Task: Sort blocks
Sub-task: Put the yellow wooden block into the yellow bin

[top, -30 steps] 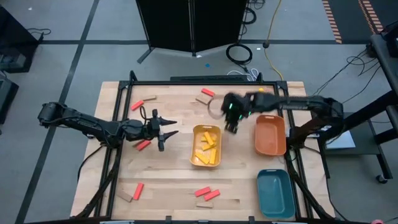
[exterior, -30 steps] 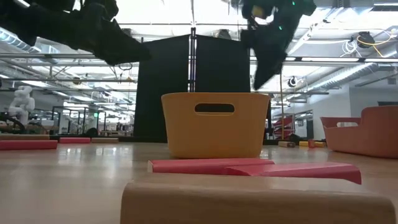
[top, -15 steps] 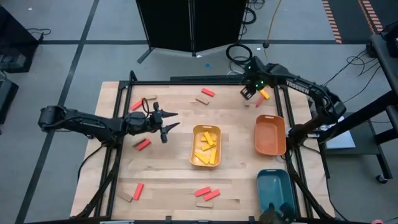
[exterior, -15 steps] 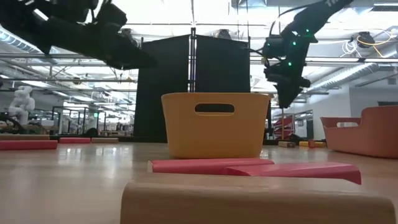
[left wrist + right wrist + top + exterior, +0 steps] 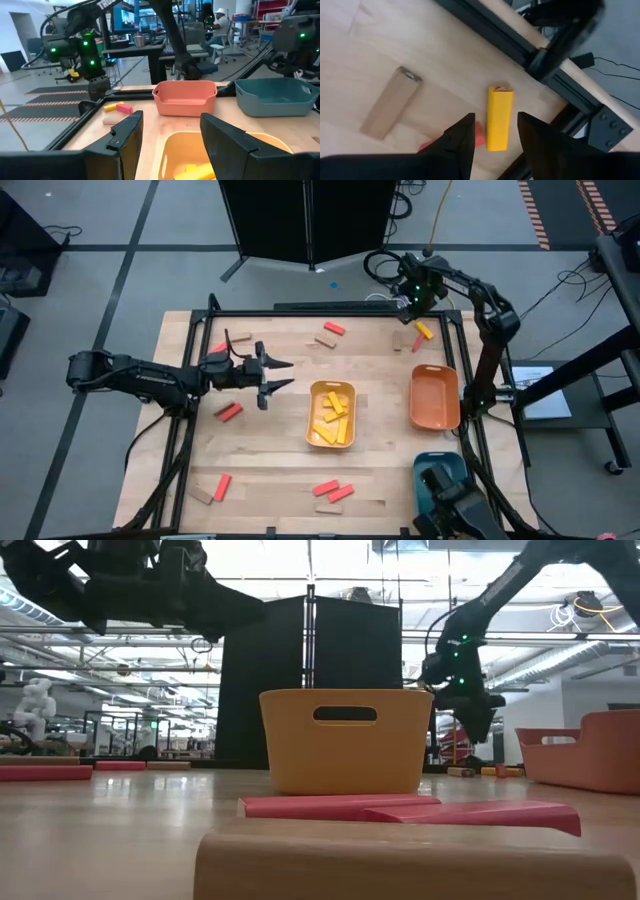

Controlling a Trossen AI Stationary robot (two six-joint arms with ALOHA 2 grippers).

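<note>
Right gripper: partly open, holding nothing, poised above the far right corner of the pale wooden table, fingers either side of a small flat yellow block.
Under the right gripper: yellow block lying flat near the black frame rail; flat red block touching or just beside its lower end, partly hidden by a finger; plain tan wooden block a little apart.
Left gripper: splayed, empty, raised over the table's left half, pointing toward the yellow rounded tray.
Other blocks: several yellow ones already in the yellow tray; red and tan ones loose near the far-left corner, the left side and the near edge.
Other trays: orange rounded tray at the right edge, teal rounded tray at the near right corner.
Risk, pinch: likely to catch the red block together with the yellow, given how close they lie.
Risk, rail: little room beside the frame; a finger could strike it on descent.
Risk, skew: off-centre closing could twist the yellow block out.
</note>
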